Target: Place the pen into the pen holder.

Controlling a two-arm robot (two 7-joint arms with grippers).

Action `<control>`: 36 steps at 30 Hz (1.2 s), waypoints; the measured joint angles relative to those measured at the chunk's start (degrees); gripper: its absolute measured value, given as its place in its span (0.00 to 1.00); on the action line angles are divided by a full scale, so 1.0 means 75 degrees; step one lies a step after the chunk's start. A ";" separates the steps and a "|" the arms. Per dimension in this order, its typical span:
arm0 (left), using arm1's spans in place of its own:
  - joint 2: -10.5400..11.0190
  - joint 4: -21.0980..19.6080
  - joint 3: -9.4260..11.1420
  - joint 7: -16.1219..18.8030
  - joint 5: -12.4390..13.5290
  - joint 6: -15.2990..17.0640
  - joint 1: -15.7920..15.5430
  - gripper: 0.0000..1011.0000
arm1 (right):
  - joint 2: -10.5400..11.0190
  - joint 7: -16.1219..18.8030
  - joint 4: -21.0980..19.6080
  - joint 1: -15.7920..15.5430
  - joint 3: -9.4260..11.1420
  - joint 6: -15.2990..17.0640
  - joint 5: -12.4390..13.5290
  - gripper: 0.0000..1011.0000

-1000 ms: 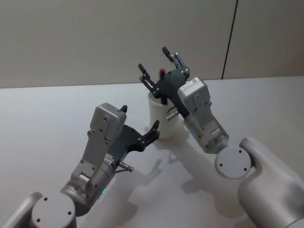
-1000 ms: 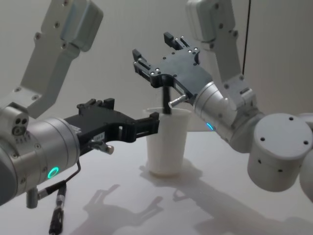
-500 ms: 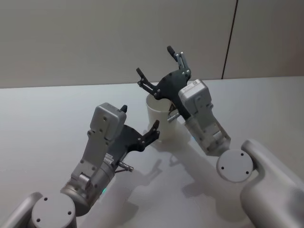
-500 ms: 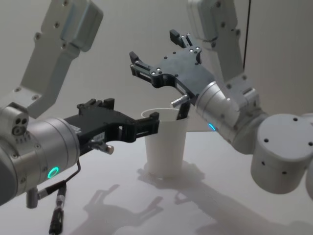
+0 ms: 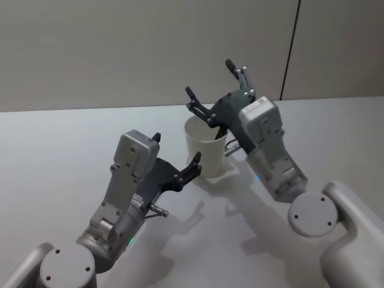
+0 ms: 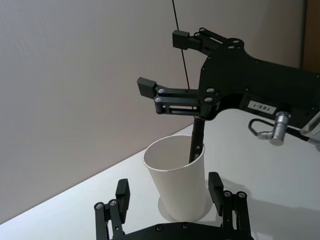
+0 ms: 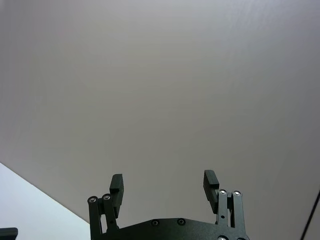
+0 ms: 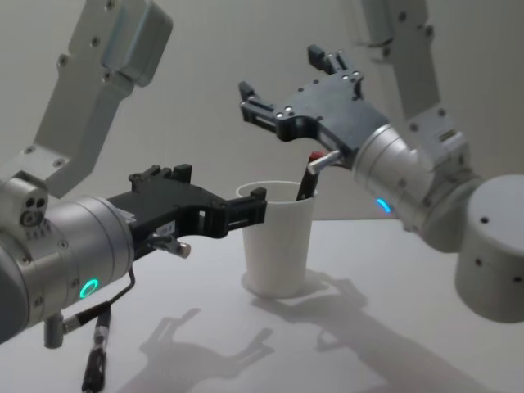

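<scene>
The pen holder [image 5: 206,155] is a white paper cup [image 8: 278,246] standing upright on the table. The dark pen [image 8: 306,182], red at its top end, leans inside it against the rim [image 6: 196,142]. My right gripper [image 8: 282,78] hangs open and empty just above and behind the cup [image 5: 210,78], and in the right wrist view [image 7: 163,181] it faces the bare wall. Low beside the cup, my left gripper [image 5: 177,148] is open, its fingers [image 6: 216,182] short of the cup.
The grey table [image 5: 72,150] stretches wide on both sides of the cup. A plain wall with a dark vertical seam [image 5: 290,54] stands behind. A cable and plug [image 8: 94,360] dangle under my left forearm.
The pen left the right gripper and dropped into the cup. The open right gripper then shifted right, away from the cup. The left arm has not moved.
</scene>
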 joint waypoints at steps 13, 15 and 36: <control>0.0000 0.0000 0.0000 0.0000 0.0000 0.0000 0.0000 0.99 | 0.0570 0.0378 -0.1734 -0.0750 0.0290 0.1481 0.0597 0.99; 0.0000 0.0000 0.0000 0.0000 0.0000 0.0000 0.0000 0.99 | 0.0643 0.0421 -0.1914 -0.0836 0.0326 0.1660 0.0678 0.99; 0.0000 0.0000 0.0000 0.0000 0.0000 0.0000 0.0000 0.99 | 0.1859 0.1062 -0.3916 -0.1975 0.1046 0.3826 0.2053 0.99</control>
